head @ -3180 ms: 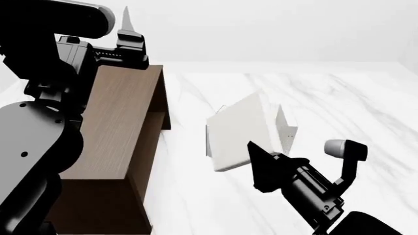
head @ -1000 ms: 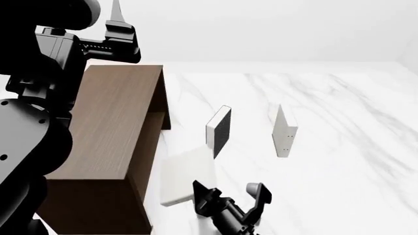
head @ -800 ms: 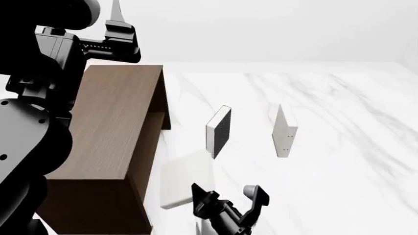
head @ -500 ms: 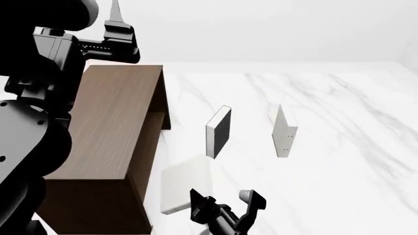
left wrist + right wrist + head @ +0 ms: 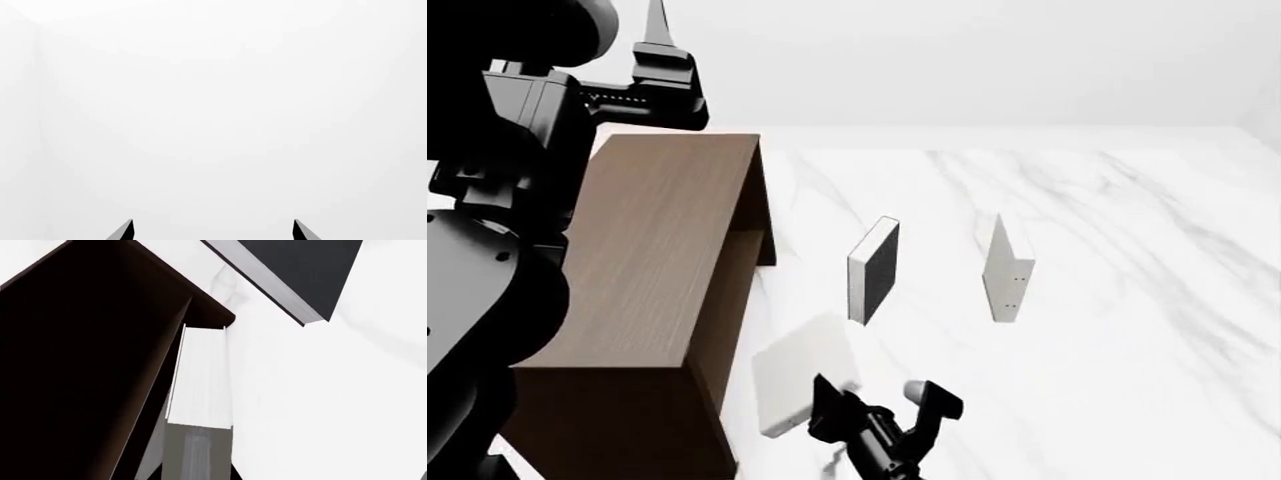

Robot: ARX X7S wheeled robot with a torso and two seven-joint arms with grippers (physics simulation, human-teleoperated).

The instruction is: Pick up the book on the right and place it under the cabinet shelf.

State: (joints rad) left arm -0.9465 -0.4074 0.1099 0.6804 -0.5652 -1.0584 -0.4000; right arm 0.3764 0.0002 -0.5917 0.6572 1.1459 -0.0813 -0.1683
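My right gripper (image 5: 834, 398) is shut on a thin pale off-white book (image 5: 803, 382), holding it tilted low beside the open side of the dark brown cabinet (image 5: 661, 270). In the right wrist view the book (image 5: 200, 375) runs out from between the jaws of the gripper (image 5: 195, 473), its far edge at the cabinet's dark inside (image 5: 87, 370). No dots show on it. My left gripper (image 5: 657, 45) is raised above the cabinet's far end, open and empty (image 5: 213, 232).
A black-covered book (image 5: 874, 268) stands upright on the white marble table (image 5: 1121, 330); it also shows in the right wrist view (image 5: 297, 270). A second pale book (image 5: 1009, 268) with tiny dark dots stands to its right.
My right gripper has carried the pale book from in front of the black book down and left to the cabinet's open side. In the last second it drew slightly nearer and the book tilted more.
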